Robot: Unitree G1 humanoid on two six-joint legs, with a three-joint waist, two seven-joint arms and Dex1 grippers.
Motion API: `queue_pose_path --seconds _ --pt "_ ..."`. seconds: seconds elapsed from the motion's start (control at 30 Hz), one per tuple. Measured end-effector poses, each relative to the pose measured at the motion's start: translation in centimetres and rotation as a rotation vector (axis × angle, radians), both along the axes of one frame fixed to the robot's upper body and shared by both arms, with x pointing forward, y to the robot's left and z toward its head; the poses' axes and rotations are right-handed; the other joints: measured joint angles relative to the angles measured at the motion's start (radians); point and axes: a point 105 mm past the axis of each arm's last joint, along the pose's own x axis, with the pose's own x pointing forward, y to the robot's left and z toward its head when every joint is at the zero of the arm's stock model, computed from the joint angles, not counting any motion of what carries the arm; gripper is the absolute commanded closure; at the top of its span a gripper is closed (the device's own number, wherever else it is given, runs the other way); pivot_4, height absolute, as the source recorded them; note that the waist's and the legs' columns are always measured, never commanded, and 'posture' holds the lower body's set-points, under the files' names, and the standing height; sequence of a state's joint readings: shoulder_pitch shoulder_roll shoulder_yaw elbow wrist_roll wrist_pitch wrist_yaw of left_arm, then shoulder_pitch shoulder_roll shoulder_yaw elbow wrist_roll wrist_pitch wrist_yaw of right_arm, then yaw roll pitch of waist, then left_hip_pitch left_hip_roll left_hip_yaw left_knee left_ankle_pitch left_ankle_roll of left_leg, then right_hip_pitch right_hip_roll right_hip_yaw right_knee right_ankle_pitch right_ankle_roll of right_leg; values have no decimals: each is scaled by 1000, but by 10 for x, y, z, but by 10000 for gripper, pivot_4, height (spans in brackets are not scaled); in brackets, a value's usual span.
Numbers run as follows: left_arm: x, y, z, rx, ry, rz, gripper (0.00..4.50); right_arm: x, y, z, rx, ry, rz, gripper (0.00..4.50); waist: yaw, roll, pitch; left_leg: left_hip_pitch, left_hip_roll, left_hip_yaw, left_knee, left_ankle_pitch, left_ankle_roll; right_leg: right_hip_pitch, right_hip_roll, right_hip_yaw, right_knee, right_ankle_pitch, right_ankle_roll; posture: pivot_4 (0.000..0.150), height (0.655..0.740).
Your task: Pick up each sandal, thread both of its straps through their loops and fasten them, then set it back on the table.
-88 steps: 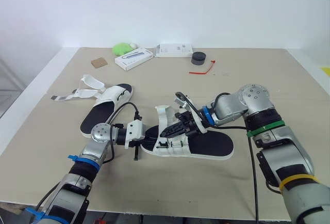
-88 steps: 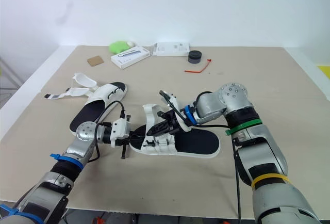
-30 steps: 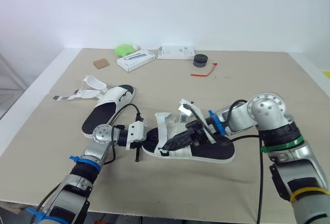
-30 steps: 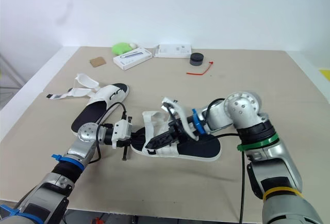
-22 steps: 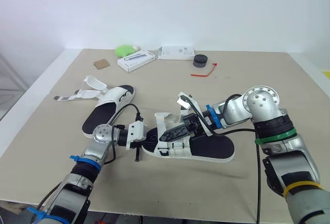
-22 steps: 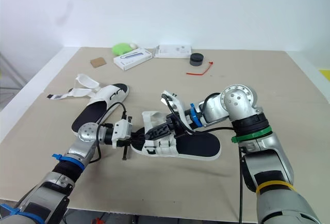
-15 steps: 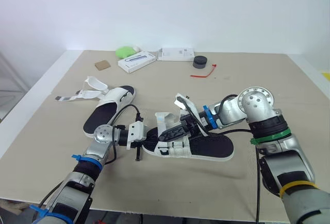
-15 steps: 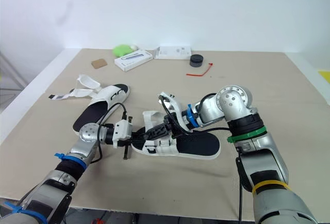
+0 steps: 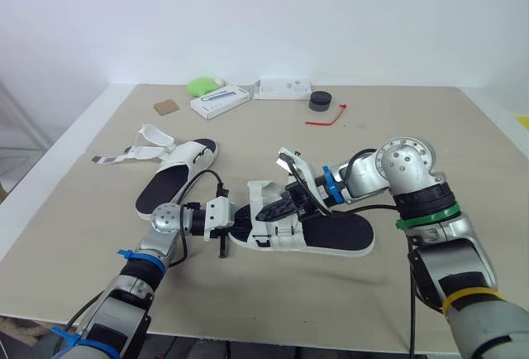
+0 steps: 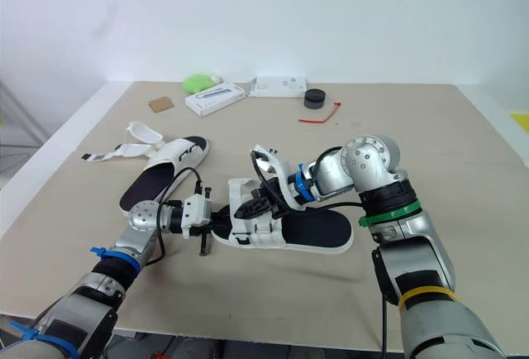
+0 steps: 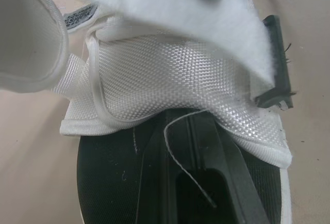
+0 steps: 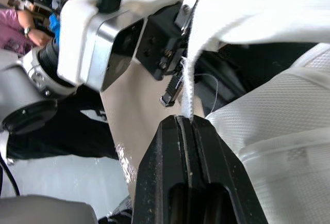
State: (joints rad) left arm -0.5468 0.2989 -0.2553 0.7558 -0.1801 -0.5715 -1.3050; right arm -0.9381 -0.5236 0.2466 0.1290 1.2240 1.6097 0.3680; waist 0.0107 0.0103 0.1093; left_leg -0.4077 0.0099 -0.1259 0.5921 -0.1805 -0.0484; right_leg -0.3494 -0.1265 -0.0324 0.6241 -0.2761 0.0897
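The near sandal (image 9: 335,232), black footbed with white straps, lies across the table's middle. My left gripper (image 9: 238,220) is shut at its toe end; both fingers lie on the black footbed. My right gripper (image 12: 185,121) is shut on the edge of a white strap (image 12: 242,4) and sits over the sandal's strap block (image 9: 269,208). That strap's loose end (image 9: 289,163) sticks up behind the fingers. The second sandal (image 9: 178,169) lies further back on the left with a loose strap (image 9: 122,155) trailing outward.
Along the table's far edge stand a green object (image 9: 198,86), two white boxes (image 9: 219,100) (image 9: 283,88), a black puck (image 9: 319,101), a red tie (image 9: 326,114) and a brown card (image 9: 168,106). A person's arm (image 12: 20,20) shows past the table.
My right gripper, still holding the strap, has stayed above the strap block. The left gripper has stayed shut, resting on the toe.
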Motion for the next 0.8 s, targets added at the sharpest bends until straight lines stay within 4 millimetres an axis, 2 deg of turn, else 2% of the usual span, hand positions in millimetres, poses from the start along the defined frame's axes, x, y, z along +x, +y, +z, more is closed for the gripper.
queue_pose_path --seconds 0.2,0.3,0.47,0.5,0.67,0.8 --pt "-2 -2 3 8 38 -22 45000 -11 -3 -21 -80 -2 32 44670 0 0 1 -1 -1 -1 0 -1 -3 -1 -1 0 0 -3 0 1500 7400" --pt "-4 -3 6 6 119 -32 45000 -13 -3 -20 -113 -65 50 44670 0 0 1 -2 -2 -2 -1 0 -3 0 -1 0 0 -7 2 1500 7400" --pt "-6 -2 10 22 160 -49 45000 -16 -2 -19 -124 -107 82 44670 0 -3 2 -1 -3 -3 -6 0 -3 0 -1 0 0 -10 6 1500 7400" --pt "-6 -2 10 25 164 -53 45000 -17 -2 -19 -125 -115 89 39763 0 -3 3 -1 -3 -3 -6 -1 -3 0 -1 0 0 -10 6 1500 7400" --pt "-8 -3 13 53 155 -74 45000 -22 -1 -17 -102 -128 119 21575 0 -7 5 -1 -4 -3 -7 -2 -5 0 -1 0 0 -13 7 1500 7400" --pt "-7 -3 16 65 146 -80 45000 -13 -9 -6 -8 -27 60 21575 0 -11 14 -2 -4 -4 -7 -2 -5 0 -1 0 0 -13 7 1500 7400"
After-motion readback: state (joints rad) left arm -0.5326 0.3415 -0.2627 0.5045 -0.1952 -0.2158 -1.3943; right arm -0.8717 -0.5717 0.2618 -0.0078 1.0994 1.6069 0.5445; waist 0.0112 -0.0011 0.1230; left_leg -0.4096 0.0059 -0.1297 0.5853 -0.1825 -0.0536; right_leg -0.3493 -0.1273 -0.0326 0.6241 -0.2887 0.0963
